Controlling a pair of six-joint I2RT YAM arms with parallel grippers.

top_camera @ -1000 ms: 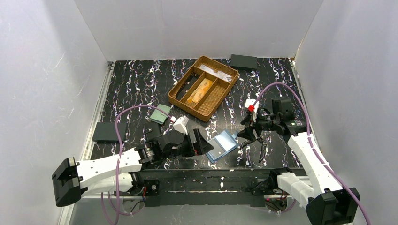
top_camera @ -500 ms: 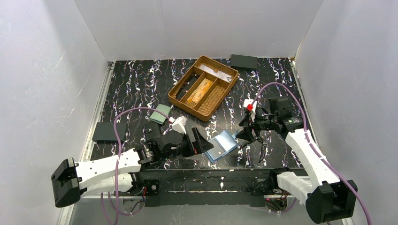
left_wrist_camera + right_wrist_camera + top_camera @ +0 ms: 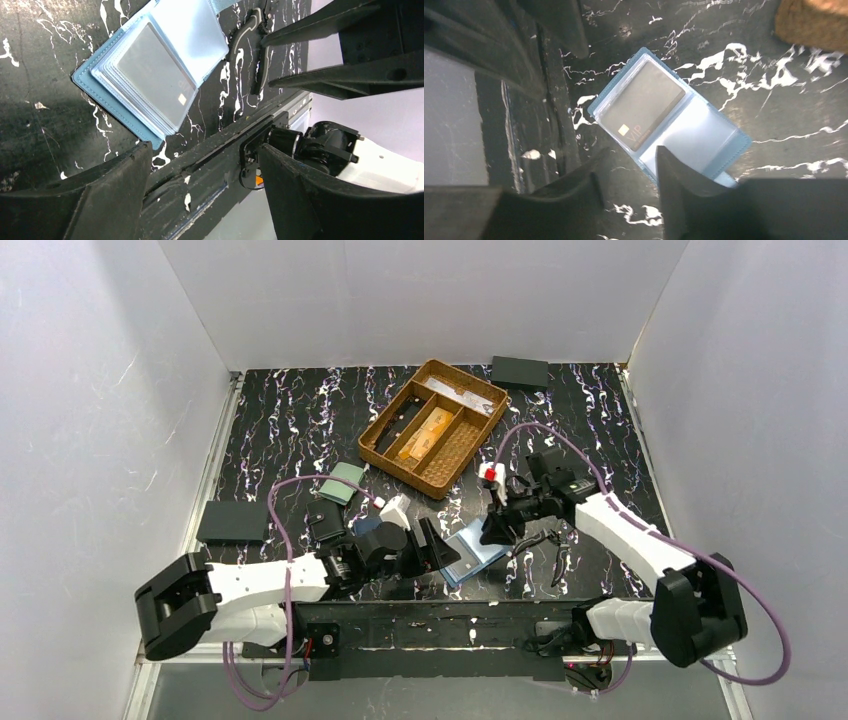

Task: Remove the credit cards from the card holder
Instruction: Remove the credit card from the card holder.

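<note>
Gripper on right (image 3: 493, 532) has moved over card holder (image 3: 472, 552).

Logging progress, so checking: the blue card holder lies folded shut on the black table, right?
No: the card holder lies on the black table, but spread open, not folded shut. The right wrist view shows both halves lying flat, inside facing up.
</note>
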